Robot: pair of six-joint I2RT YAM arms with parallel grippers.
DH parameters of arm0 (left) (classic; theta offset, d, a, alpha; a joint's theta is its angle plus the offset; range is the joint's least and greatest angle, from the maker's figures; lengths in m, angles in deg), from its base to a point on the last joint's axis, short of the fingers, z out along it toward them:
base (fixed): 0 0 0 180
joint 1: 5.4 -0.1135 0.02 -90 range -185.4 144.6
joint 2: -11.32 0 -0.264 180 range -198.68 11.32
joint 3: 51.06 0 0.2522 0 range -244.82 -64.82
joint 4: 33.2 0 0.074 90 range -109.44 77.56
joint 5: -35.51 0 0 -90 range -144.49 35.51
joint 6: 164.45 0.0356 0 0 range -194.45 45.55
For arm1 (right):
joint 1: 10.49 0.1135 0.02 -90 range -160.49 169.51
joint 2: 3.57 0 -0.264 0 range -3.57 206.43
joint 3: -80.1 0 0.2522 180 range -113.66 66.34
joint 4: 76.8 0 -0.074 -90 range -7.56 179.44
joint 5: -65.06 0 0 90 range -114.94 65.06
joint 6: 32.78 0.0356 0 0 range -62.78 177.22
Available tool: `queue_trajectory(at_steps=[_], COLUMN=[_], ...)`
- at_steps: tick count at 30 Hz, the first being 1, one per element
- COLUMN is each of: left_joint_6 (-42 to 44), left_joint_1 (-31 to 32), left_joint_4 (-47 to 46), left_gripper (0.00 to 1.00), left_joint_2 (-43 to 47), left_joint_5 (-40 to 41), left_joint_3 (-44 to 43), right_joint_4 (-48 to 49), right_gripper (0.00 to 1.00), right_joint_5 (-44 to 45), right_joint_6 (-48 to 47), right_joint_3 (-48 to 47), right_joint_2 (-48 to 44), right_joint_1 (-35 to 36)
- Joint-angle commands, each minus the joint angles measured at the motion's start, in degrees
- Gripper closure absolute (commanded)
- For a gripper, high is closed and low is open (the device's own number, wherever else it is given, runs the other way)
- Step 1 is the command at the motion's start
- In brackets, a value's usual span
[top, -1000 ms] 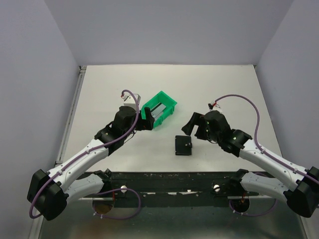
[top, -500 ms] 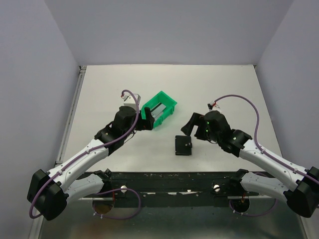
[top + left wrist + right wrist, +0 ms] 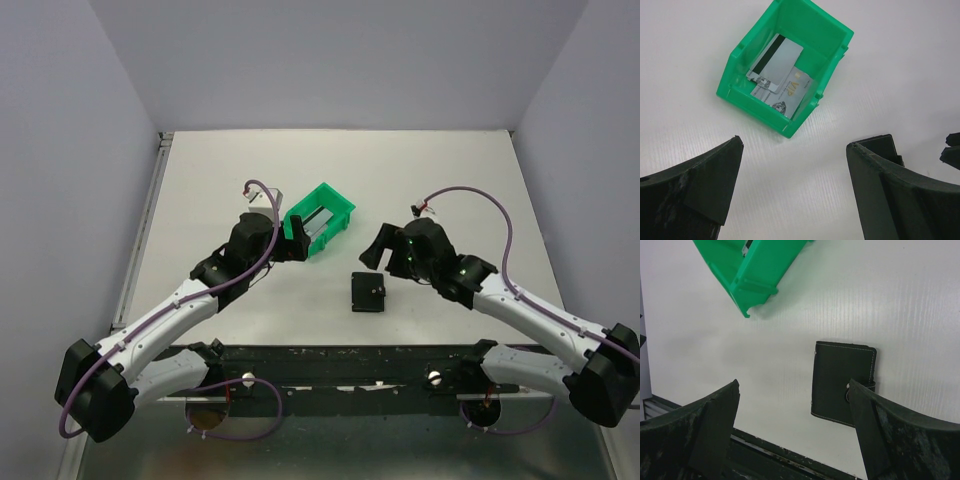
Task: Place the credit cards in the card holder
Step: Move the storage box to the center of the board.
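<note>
white ribbed table (image 3: pixel 450 170), pale lilac walls (image 3: pixel 340 60); card holder (image 3: pixel 368 292) closed on table; left gripper (image 3: pixel 796 144), right gripper (image 3: pixel 793 384) both spread wide.

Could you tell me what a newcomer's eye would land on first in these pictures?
The bright green bin stands out on the white table, with the credit cards lying inside it. Nearer the arms, the closed black card holder lies flat. The open left tool hovers by the bin, the open right tool by the card holder.
</note>
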Motion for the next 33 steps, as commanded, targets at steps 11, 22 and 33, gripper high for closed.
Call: queue_trajectory(at_steps=[11, 22, 33], left_joint_6=[-0.34, -0.16, -0.07], left_joint_1=[-1.13, -1.31, -1.22], left_joint_4=[0.38, 1.09, 1.17], left_gripper=[0.01, 0.01, 0.01], left_joint_2=[1.02, 2.60, 3.04], left_joint_5=[0.20, 0.11, 0.11], left_joint_3=[-1.04, -1.22, -1.04], right_joint_4=[5.71, 6.86, -2.37], right_gripper=[0.06, 0.18, 0.28], right_joint_5=[-1.75, 0.27, 3.61], right_joint_6=[9.04, 17.75, 16.96], right_joint_3=[-14.81, -24.13, -35.47], right_joint_2=[19.47, 33.72, 44.62], right_joint_1=[-0.21, -0.30, -0.21])
